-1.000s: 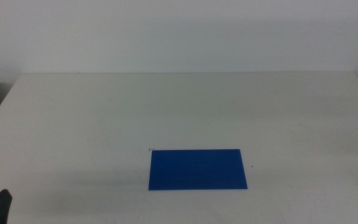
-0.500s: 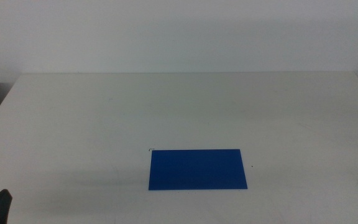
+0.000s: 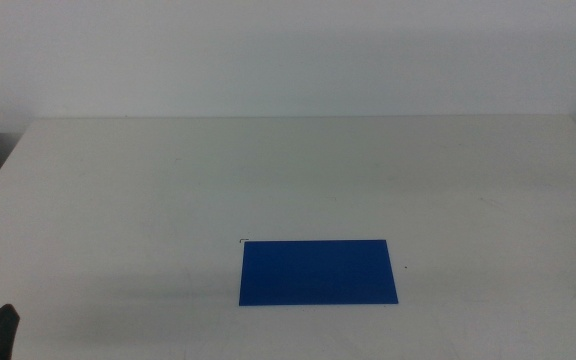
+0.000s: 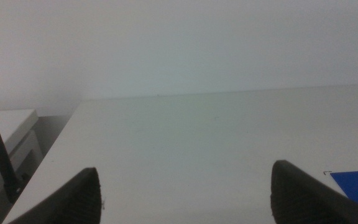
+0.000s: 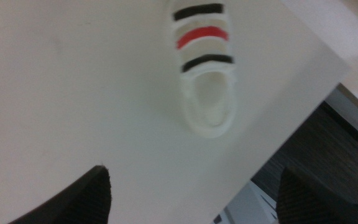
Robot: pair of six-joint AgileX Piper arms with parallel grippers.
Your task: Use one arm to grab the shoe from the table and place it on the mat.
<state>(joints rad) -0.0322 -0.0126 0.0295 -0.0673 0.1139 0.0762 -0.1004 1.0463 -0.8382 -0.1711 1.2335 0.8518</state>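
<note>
The shoe (image 5: pixel 205 68) lies near the worktop (image 5: pixel 73 93) edge, outside the middle view, away from the mat (image 3: pixel 318 271). The right tool (image 5: pixel 191 199) hovers spread above it; a clumsy grasp could push it off. The left tool (image 4: pixel 185 193) waits, spread.

The white shoe (image 5: pixel 206 74) with black and red straps lies near the table (image 5: pixel 73 93) edge; the blue mat (image 3: pixel 318 271) lies flat.

The mat (image 3: pixel 318 271) lies flat on the table (image 3: pixel 298 180), toward its near edge. The shoe (image 5: pixel 205 68) rests on the table close to one table corner, well apart from the mat and outside the middle view.
</note>
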